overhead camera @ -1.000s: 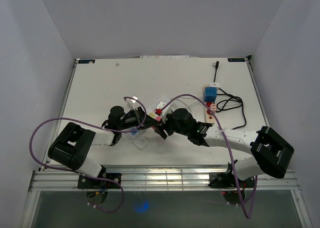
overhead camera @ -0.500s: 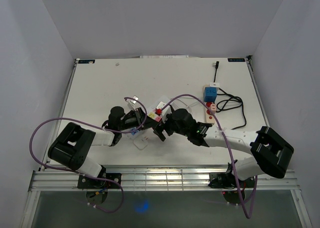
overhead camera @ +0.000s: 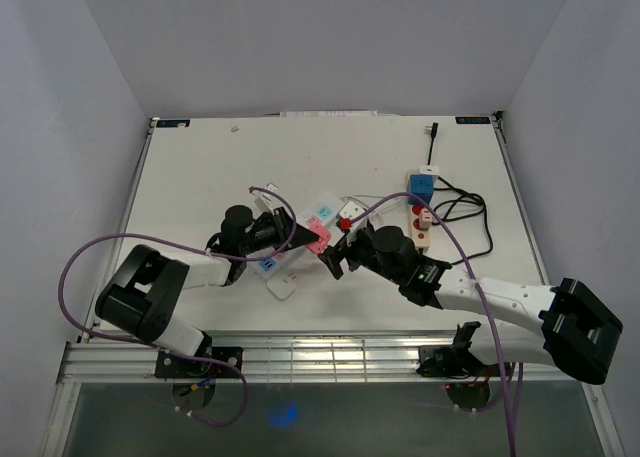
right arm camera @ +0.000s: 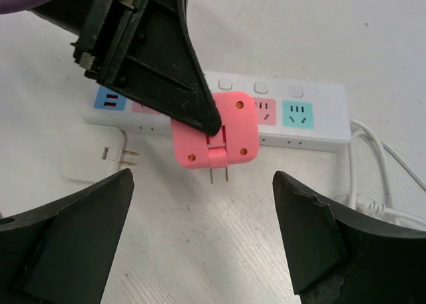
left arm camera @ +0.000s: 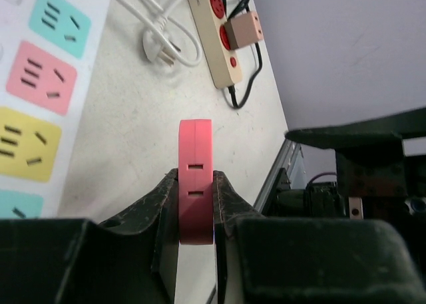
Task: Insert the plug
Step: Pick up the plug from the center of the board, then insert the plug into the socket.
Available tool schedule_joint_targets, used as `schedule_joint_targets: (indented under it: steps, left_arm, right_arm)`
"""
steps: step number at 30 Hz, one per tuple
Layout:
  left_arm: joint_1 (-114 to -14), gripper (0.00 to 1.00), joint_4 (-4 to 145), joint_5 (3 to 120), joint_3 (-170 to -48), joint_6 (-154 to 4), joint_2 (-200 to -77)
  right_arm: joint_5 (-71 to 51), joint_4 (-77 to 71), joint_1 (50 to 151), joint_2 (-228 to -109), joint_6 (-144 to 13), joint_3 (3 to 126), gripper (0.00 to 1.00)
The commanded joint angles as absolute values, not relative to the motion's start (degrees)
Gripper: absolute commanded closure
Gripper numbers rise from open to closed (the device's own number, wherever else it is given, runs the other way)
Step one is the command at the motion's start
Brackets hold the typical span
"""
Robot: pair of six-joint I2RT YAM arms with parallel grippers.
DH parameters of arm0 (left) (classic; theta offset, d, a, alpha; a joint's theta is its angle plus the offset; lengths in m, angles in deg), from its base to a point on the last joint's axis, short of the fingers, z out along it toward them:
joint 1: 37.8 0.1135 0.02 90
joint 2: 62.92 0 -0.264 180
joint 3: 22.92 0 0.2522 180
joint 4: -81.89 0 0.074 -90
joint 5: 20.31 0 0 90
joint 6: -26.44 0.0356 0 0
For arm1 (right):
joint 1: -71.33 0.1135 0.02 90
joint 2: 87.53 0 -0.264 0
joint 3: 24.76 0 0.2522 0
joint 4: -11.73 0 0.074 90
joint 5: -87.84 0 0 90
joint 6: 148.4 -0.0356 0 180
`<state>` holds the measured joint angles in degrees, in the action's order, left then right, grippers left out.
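Observation:
My left gripper is shut on a flat pink plug, gripping its two broad faces edge-on. In the right wrist view the pink plug hangs from the black left fingers, with its two metal prongs pointing down. Behind it lies the white power strip with blue, pink and teal sockets. My right gripper stands wide open just in front of the plug, touching nothing. From above, the left gripper, the plug and the right gripper are close together beside the strip.
A white two-prong adapter lies flat near the strip's left end. At the right stand a beige power strip with a blue adapter and a coiled black cable. A white corded plug lies between the strips.
My left gripper closed on the pink plug. My right gripper opened wide, let go of it and drew back to the right as that arm stretched out.

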<state>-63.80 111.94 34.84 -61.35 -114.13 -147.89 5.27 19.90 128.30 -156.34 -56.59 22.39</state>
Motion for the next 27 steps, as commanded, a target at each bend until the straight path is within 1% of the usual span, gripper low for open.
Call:
schedule_joint_targets:
  steps: [1,5,9,13,14,17,20,22,25,27]
  left_arm:
    - [-63.90,1.00,109.79,38.22,-67.17,-111.64,-151.32]
    - [-63.90,1.00,107.51,39.63,-71.83,-111.12,-153.27]
    - [-63.90,1.00,101.71,43.32,-77.28,-107.26,-153.54]
    - [-63.73,1.00,94.07,44.21,-85.09,-98.66,-156.78]
    - [-63.55,1.00,90.40,44.12,-88.94,-96.81,-157.48]
    - [-63.55,1.00,86.86,44.81,-93.88,-89.35,-158.46]
    - [-63.46,1.00,86.67,48.06,-94.87,-85.64,-158.20]
    - [-62.94,1.00,86.67,48.07,-95.65,-84.23,-159.24]
    - [-61.79,1.00,87.02,44.57,-96.01,-82.73,-161.44]
    - [-61.70,1.00,87.37,42.54,-96.10,-81.68,-162.67]
  right_arm:
    - [10.67,26.79,127.49,-151.79,-57.95,19.15,0.10]
    - [12.43,29.77,126.17,-145.82,-59.89,15.37,0.10]
    - [13.93,30.84,125.12,-143.60,-60.94,13.17,0.10]
    - [16.38,30.75,124.85,-143.95,-61.91,13.08,0.10]
    - [16.82,30.75,124.77,-143.69,-62.26,13.00,0.10]
    - [18.67,31.36,124.68,-142.82,-62.88,12.03,0.08]
    - [19.11,31.89,124.68,-142.37,-63.05,11.59,0.07]
    - [19.29,31.98,124.68,-142.55,-63.05,11.68,0.07]
    - [20.16,31.98,124.59,-142.29,-63.40,11.68,0.06]
    - [24.02,31.98,124.68,-141.58,-64.37,10.89,0.05]
